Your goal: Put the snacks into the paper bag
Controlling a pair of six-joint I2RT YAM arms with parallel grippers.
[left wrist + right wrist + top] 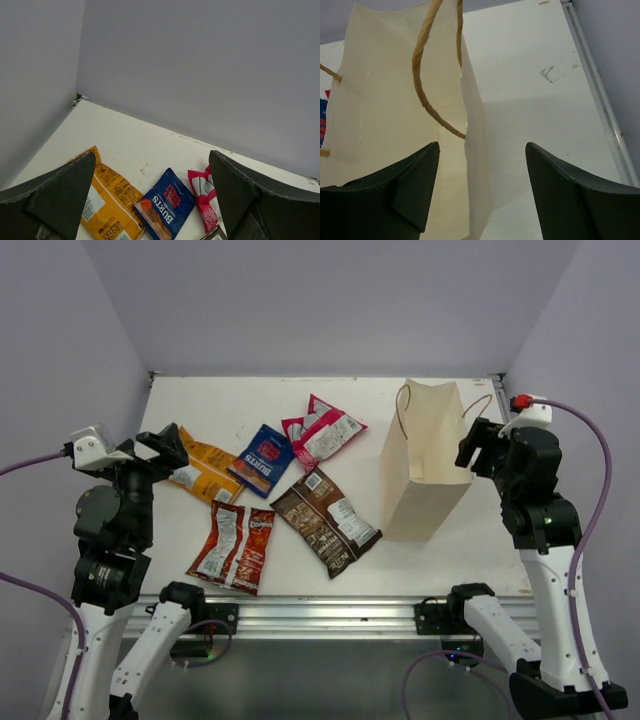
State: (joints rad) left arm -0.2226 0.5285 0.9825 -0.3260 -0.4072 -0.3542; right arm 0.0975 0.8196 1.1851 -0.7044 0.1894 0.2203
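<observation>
bag: tall beige kraft paper bag with thin brown loop handles stands upright on the right half of the white counter, mouth open upward. I see nothing inside it from the right wrist view.
snacks: all five still out on the counter, left of the bag. Orange foil packet far left, blue foil packet just beside it, pink-and-white foil packet further back, red-orange foil packet near front, dark brown foil packet nearest the bag.
left end effector: fingers spread wide, empty, hovering over the near end of the orange packet.
right end effector: fingers spread wide, empty, straddling the bag's right wall at the rim, near one handle.
step: I read this as the start, no packet bagged, first pick pending.
next: I'd drop the left onto the orange packet and pinch an edge; the right likely needs to steady the rim so the mouth stays open.
</observation>
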